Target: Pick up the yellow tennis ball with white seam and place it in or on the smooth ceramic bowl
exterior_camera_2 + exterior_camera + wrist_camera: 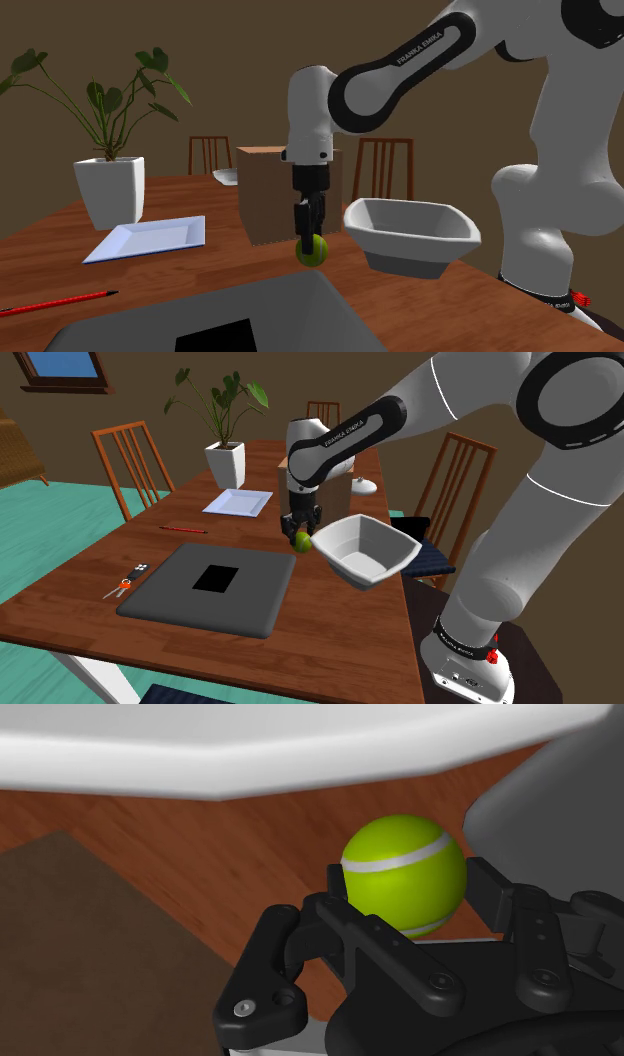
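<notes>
While the white arm [340, 437] reaches down over the table [330, 642], its claw [301, 533] pinches the yellow-green tennis ball [302, 542] low over the wood, just beside the white bowl [385, 567]. A grey mat [180, 597] lies nearby; a brown box [265, 195] and potted plant [225, 412] stand behind.
</notes>
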### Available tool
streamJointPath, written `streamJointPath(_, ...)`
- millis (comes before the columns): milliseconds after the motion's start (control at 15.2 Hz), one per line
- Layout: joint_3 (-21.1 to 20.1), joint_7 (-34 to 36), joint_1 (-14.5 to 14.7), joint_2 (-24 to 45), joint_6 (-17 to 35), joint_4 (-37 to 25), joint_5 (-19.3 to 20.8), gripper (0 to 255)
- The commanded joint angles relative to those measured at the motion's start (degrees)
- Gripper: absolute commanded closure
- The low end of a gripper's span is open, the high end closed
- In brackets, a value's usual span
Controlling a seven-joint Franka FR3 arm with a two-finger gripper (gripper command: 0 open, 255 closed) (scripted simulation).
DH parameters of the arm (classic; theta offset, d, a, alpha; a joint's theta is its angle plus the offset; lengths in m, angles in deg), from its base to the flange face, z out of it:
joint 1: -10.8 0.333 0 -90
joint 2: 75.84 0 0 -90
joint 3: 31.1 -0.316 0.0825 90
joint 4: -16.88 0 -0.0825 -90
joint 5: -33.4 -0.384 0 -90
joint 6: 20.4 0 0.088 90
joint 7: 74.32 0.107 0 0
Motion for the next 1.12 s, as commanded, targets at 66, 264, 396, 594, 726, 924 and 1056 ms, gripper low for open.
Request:
streamJointPath(66, 0.00, -0.01, 0.00, 0.02, -0.04, 0.08, 0.00, 255)
streamJointPath(264, 0.07, 0.13, -0.03, -1.10, -2.43, -1.21, 0.05, 255)
streamJointPath(396, 0.11, 0.23, -0.05, -1.77, -4.03, -2.13, 0.09, 255)
streamJointPath(594, 0.19, 0.37, -0.08, -2.69, -6.40, -3.60, 0.15, 255)
streamJointPath(726, 0.23, 0.47, -0.11, -3.23, -7.98, -4.63, 0.19, 255)
streamJointPath(924, 0.30, 0.62, -0.14, -3.95, -10.33, -6.27, 0.26, 255)
streamJointPath(1056, 0.35, 0.72, -0.16, -4.36, -11.89, -7.43, 0.30, 255)
